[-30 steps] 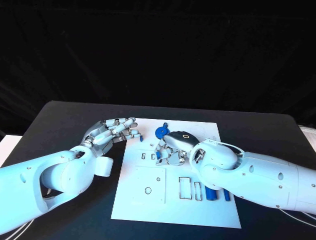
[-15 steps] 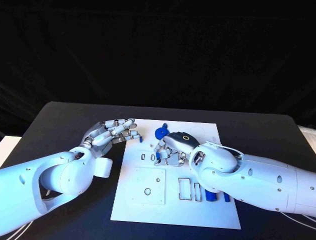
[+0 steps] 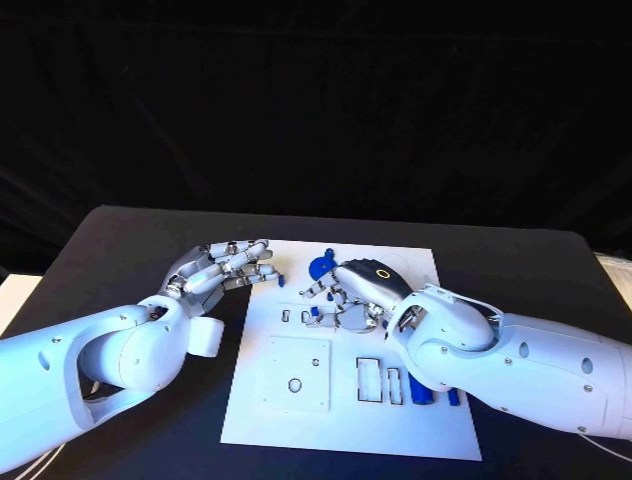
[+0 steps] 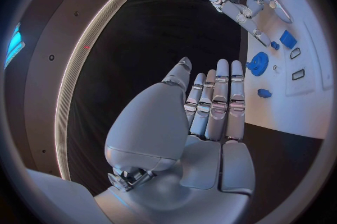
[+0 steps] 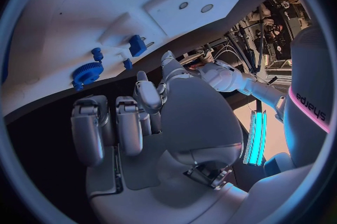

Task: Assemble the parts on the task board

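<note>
The white task board (image 3: 295, 415) lies in the middle of the black table. A blue gear (image 3: 323, 266) and a small blue peg (image 3: 282, 279) sit near its far edge. My right hand (image 3: 357, 295) hovers over the board with its fingers bent down around a small blue block (image 3: 315, 315); nothing is held. The right wrist view has the gear (image 5: 87, 72) and the block (image 5: 136, 44) beyond my fingertips. My left hand (image 3: 227, 266) floats partly open at the board's left edge, fingers curled (image 4: 214, 106). The left wrist view takes in the gear (image 4: 258, 61) and the peg (image 4: 264, 92).
Two long blue bars (image 3: 426, 390) lie at the board's near right, partly under my right forearm. Rectangular slots (image 3: 370, 378) and a square plate with a hole (image 3: 296, 372) mark the board's near half. Bare black table (image 3: 129, 235) spreads to the left.
My right hand has turned slightly and its forearm has slid a little to the right above the board. The left hand has hardly moved.
</note>
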Tool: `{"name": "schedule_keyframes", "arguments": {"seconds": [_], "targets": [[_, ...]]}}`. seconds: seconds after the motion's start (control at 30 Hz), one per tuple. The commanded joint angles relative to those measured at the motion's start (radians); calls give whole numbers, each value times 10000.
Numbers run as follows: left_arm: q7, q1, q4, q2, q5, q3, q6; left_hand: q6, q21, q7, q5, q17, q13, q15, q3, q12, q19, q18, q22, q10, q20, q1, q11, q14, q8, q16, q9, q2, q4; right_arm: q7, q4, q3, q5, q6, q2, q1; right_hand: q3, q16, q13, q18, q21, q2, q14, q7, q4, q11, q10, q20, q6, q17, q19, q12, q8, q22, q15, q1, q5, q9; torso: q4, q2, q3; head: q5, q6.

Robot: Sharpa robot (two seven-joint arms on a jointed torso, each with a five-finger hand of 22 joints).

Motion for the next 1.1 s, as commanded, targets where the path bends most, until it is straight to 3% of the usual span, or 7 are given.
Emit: {"name": "schedule_keyframes", "arguments": {"seconds": [0.03,0.23,0.33,0.47,0.57,0.67,1.1], "targets": [[-254,3,-34,23,-325,3,187,153,247,-91,-40,211,11,-175,69,82,409,150,106,257,-172,-92,-114,526,84,264,20,75,-1,1350,363,76,1052,-28,-341,67,-47,-60,-45,-56,-71,-27,1018,-11,85,13,-104,81,-77,2457,835,-71,22,2290,92,108,37,-5,4,-15,9,-8,47],[-1260,4,-143,39,-1494,3,276,810,1898,-688,-57,2118,238,-1076,55,598,2693,138,896,1972,-1051,-520,-864,3272,242,2892,72,-97,267,1897,991,193,2964,535,-1393,548,-142,-144,-176,-25,-143,-7,982,13,182,33,-233,104,-136,2319,760,-249,32,2161,112,294,290,-2,-32,-88,34,-10,52],[-2366,13,-171,41,-2695,6,361,1044,3349,-1053,-58,9485,845,-1394,-123,1395,3826,63,1845,3126,-1465,-859,-1268,3435,300,10574,141,-265,551,1971,1024,214,4272,638,-1950,961,-141,-144,-171,-24,-144,63,982,11,191,32,-227,106,-121,2320,759,-210,49,2160,112,377,373,5,-71,-177,56,-4,34],[-4594,190,-201,88,-4378,15,764,1352,8160,-1240,-89,13405,2272,-1538,-499,3158,4737,-669,7539,3693,-1677,-1681,-1509,3690,679,13870,394,-205,1263,2013,876,225,5704,553,-2576,1440,-161,-142,-163,-25,-144,138,984,8,200,27,-213,105,-101,2327,761,-154,67,2163,108,457,526,10,-110,-309,91,-6,13],[-6463,511,-306,238,-5636,17,1279,1250,9425,-1226,-65,13973,6104,-1593,-954,7109,4393,-780,8834,3112,-1777,-2198,-1732,3752,1411,14275,897,-223,2142,2013,712,228,6332,487,-2916,1655,-179,-148,-161,-24,-146,165,982,7,207,25,-207,103,-95,2317,759,-133,72,2160,107,479,597,11,-119,-413,127,27,-28],[-7992,781,-373,374,-6687,18,1846,1069,10113,-1365,-68,13975,7966,-1585,-1290,8921,4262,-814,9639,2710,-1779,-2572,-1625,3753,2106,14277,1362,-4,2279,1997,592,228,6608,453,-3100,1748,-188,-148,-161,-23,-147,173,982,6,210,25,-205,103,-92,2317,758,-127,74,2158,107,484,623,12,-147,-490,182,72,-68],[-10946,1768,-1566,2123,-10264,-4,3543,-43,12054,-1648,-965,13975,10169,-1802,-2271,11023,4833,-1233,12503,2774,-1826,-2827,-1777,3753,4765,14277,3608,370,2231,1835,205,218,6698,459,-3304,1843,-216,-187,-187,-12,-173,185,966,4,221,22,-217,101,-82,2254,732,-155,80,2111,105,492,690,13,-120,-706,311,151,-191]]}}
